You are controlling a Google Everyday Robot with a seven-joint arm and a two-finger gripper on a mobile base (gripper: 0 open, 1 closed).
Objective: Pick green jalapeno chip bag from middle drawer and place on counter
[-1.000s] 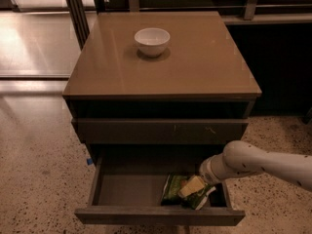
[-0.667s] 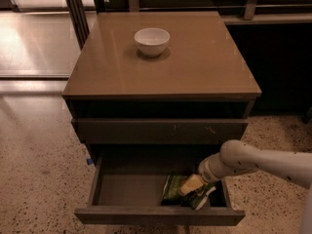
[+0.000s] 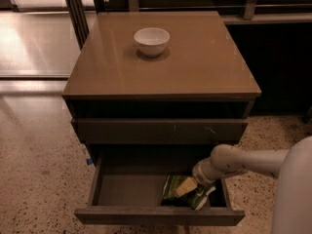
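**What the drawer and frame edges hide**

The end effector point(image 3: 189, 185) sits low in the middle drawer point(image 3: 122, 191), over the green jalapeno chip bag point(image 3: 171, 189), and covers the bag's right part. The bag's lettering is too small to read. The arm point(image 3: 292, 179) runs off the right and bottom edges. The drawer's rear lies in shadow.

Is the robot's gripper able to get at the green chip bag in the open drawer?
Probably yes. The middle drawer is pulled out, nothing lies over the green jalapeno chip bag, and the gripper is down inside the drawer, right at the bag.
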